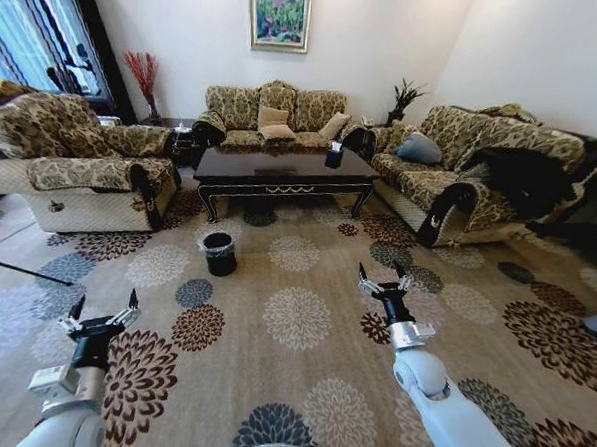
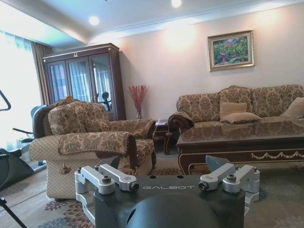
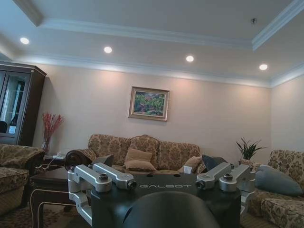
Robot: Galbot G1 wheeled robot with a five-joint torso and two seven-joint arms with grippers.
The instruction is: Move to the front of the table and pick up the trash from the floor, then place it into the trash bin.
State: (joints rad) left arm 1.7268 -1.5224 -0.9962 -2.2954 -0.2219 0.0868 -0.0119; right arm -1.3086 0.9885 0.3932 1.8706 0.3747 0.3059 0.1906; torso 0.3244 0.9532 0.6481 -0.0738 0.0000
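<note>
The dark wood table (image 1: 281,171) stands far ahead on the patterned carpet, between the sofas, and its glossy top (image 2: 247,134) also shows in the left wrist view. The small black trash bin (image 1: 218,252) with a plastic liner sits on the carpet in front of the table's left end. I cannot make out any trash among the carpet's flower patterns. My left gripper (image 1: 104,305) is raised low at the left, open and holding nothing. My right gripper (image 1: 383,277) is raised at the right, also open and holding nothing. Both are well short of the bin and table.
An armchair (image 1: 76,162) stands at the left, a sofa (image 1: 274,112) behind the table and another sofa (image 1: 472,168) at the right. A dark tissue box (image 1: 334,155) sits on the table. Wide open carpet (image 1: 293,323) lies between me and the table.
</note>
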